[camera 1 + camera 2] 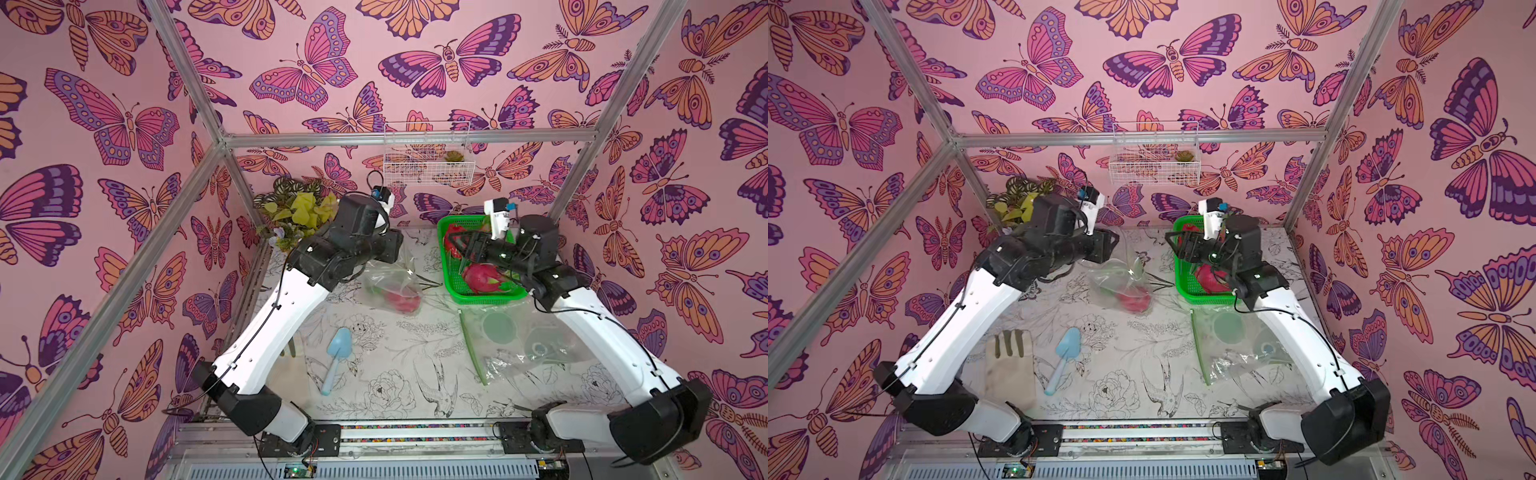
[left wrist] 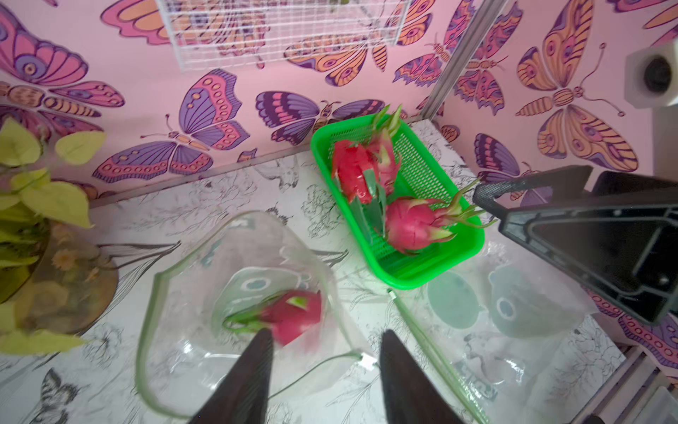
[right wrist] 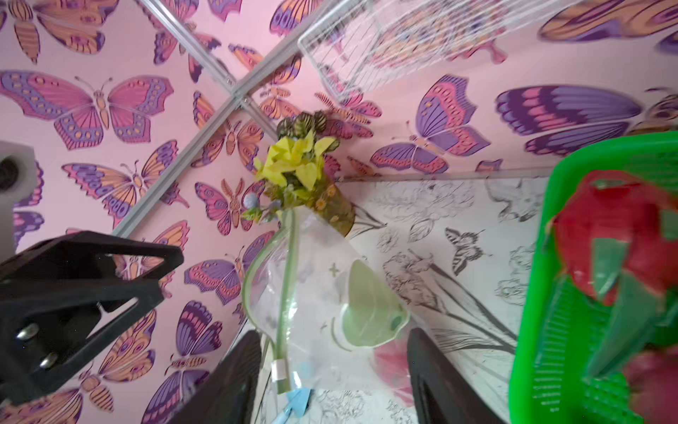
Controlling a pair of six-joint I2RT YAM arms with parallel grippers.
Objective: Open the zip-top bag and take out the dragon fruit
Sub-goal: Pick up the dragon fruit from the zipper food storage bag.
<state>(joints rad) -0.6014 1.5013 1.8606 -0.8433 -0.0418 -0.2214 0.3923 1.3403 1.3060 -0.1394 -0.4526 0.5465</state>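
A clear zip-top bag (image 1: 392, 286) (image 1: 1121, 286) lies mid-table, and its green-edged mouth gapes wide in the left wrist view (image 2: 238, 293). One magenta dragon fruit (image 1: 401, 301) (image 2: 293, 315) sits inside it. My left gripper (image 1: 392, 245) (image 2: 326, 332) hangs open well above the bag, its jaws framing the corner with the white slider. My right gripper (image 1: 451, 245) (image 3: 332, 332) is open too, over the left end of the green basket and facing the bag (image 3: 323, 293) from the other side. Dragon fruits (image 1: 482, 278) (image 2: 411, 224) lie in the green basket (image 1: 478, 297) (image 2: 440, 271).
A second, flat, empty clear bag (image 1: 519, 345) lies in front of the basket. A blue scoop (image 1: 336, 353) and a pale glove (image 1: 1009, 365) lie front left. A potted plant (image 1: 295, 212) fills the back left corner. A white wire basket (image 1: 428, 153) hangs on the back wall.
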